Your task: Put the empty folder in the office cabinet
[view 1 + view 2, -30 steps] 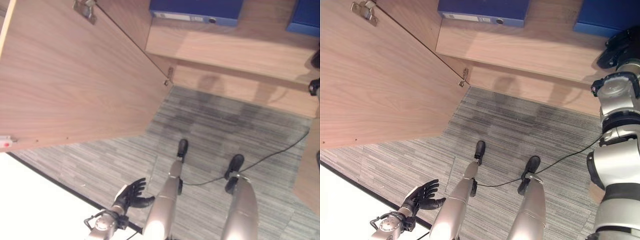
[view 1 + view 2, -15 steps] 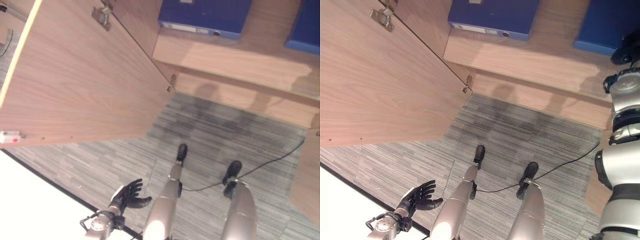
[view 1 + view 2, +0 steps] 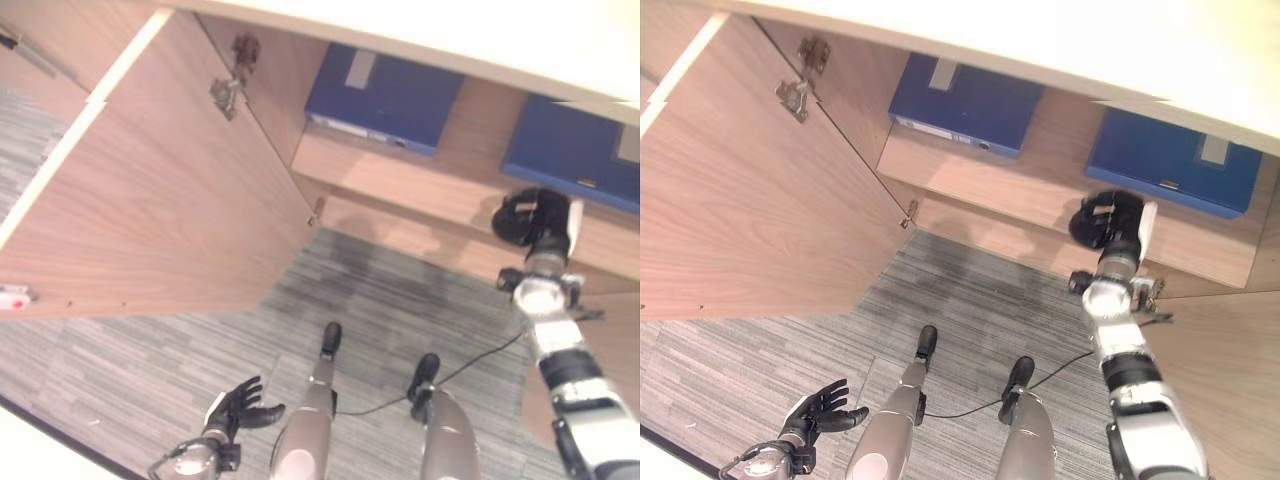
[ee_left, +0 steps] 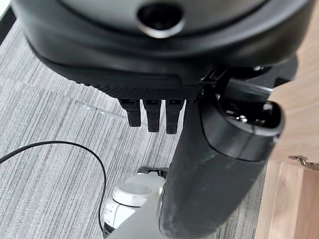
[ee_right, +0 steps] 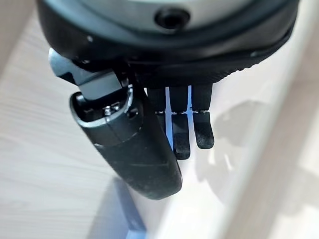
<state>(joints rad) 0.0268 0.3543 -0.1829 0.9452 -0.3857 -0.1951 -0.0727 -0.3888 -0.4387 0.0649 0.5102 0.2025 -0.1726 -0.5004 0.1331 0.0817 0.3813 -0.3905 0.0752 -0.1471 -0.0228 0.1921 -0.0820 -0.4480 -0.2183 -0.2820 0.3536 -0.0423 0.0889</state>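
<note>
Right robot hand (image 3: 1110, 222) raised at the cabinet shelf (image 3: 1040, 205) front edge, fingers curled, holding nothing. Two blue folders on the shelf: one (image 3: 965, 105) toward the left end by the open door (image 3: 750, 200), one (image 3: 1175, 165) toward the right end, just behind the hand. Left robot hand (image 3: 820, 412) low over the carpet, fingers spread, empty. Judgement: placement looks complete; withdraw the right hand straight back, clear of the shelf edge and folder.
</note>
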